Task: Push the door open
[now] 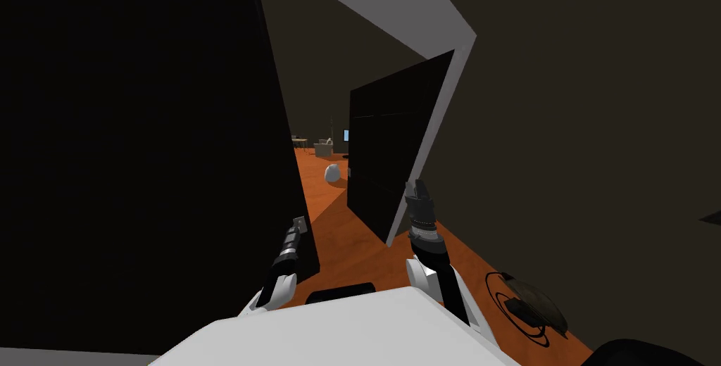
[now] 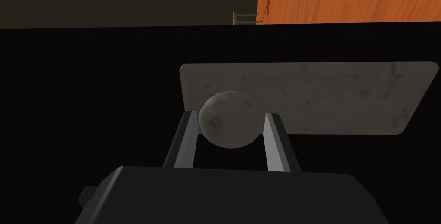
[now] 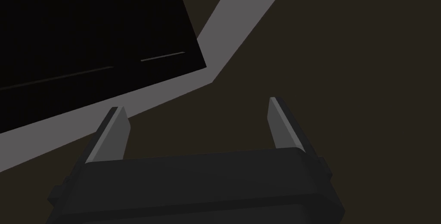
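The door (image 1: 141, 158) is a large black slab filling the left of the head view, its edge turned towards me. My left gripper (image 1: 301, 224) is at that edge, low down. In the left wrist view the left gripper (image 2: 230, 113) is shut on a round grey knob (image 2: 230, 124), its fingers pressing both sides. The knob sits on a grey plate (image 2: 323, 98) fixed to the black door face (image 2: 86, 105). My right gripper (image 1: 417, 187) is raised to the right of the gap, open and holding nothing (image 3: 196, 105).
A second dark panel (image 1: 394, 150) with a grey frame strip (image 1: 440, 122) stands right of the gap, close to my right hand. Orange wood floor (image 1: 338, 242) runs between them towards a white rounded object (image 1: 332, 173) and distant furniture (image 1: 322, 148). A dark round object (image 1: 531, 305) lies by the right wall.
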Available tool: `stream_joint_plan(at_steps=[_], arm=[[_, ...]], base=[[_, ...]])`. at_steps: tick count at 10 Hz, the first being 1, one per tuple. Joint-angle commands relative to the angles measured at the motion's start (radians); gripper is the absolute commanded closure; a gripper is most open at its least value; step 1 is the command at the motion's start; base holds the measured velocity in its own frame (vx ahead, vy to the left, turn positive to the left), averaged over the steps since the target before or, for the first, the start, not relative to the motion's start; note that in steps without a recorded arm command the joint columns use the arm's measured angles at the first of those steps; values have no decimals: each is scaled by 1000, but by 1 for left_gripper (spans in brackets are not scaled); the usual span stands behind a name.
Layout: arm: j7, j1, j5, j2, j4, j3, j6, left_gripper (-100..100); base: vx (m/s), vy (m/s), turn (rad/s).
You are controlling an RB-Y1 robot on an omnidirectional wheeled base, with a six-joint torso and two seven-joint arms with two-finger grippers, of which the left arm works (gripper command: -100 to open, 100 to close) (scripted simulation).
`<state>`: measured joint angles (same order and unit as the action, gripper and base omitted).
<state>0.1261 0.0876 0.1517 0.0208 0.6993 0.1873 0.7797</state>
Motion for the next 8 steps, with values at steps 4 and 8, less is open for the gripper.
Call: stream_joint_plan(at_steps=[4, 8], arm=[[39, -20, 51, 29, 53, 53, 0, 100], [81, -29, 103, 40, 68, 105, 9, 100]], base=[[148, 17, -64], [142, 42, -35]])
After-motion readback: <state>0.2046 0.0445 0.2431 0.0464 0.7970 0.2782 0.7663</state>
